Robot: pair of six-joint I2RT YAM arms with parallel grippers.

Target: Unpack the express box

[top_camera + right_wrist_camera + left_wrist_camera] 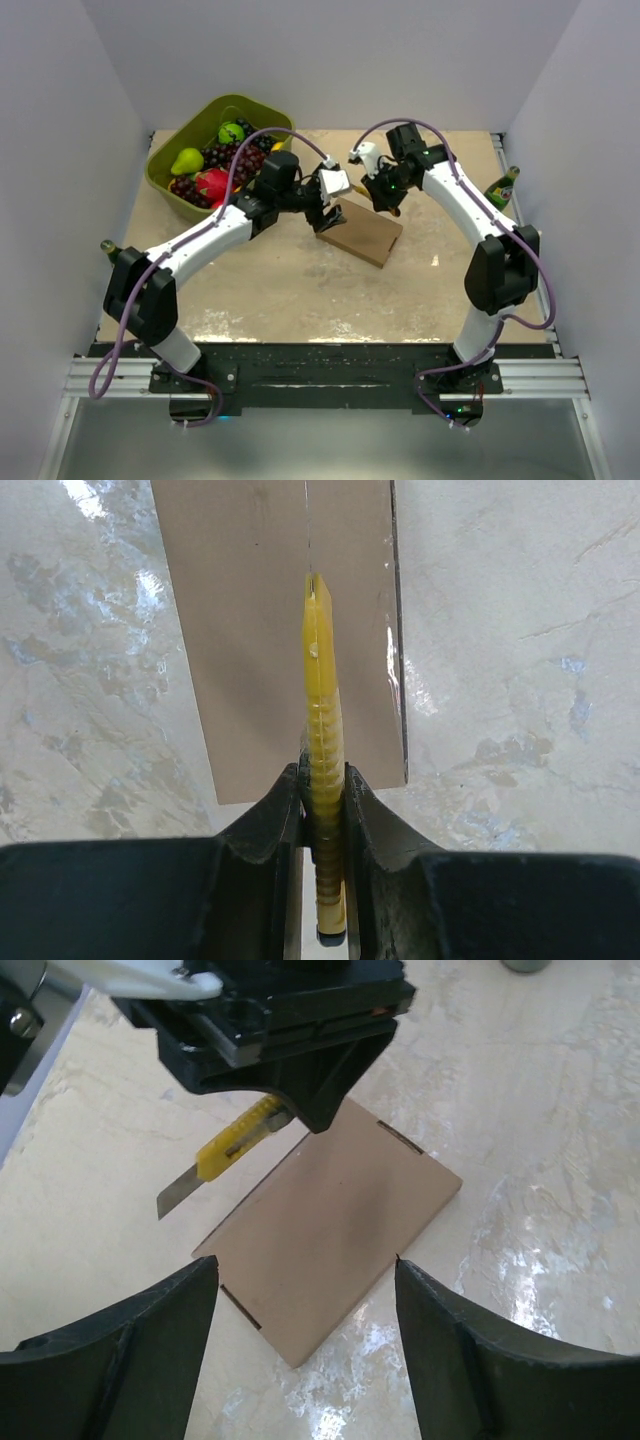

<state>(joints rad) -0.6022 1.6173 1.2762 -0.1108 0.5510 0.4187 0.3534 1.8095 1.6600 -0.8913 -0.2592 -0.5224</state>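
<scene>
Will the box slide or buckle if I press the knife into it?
Likely slides: the box lies flat on the glossy table. Probably light, being thin and flat. Cardboard looks stiff, so the knife should not buckle it.

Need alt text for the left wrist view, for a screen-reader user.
The right claw grips a yellow utility knife, blade extended, at the upper-left edge of the express box, a flat brown cardboard box lying closed on a pale marbled table. The left claw stands open in the foreground, holding nothing.
</scene>
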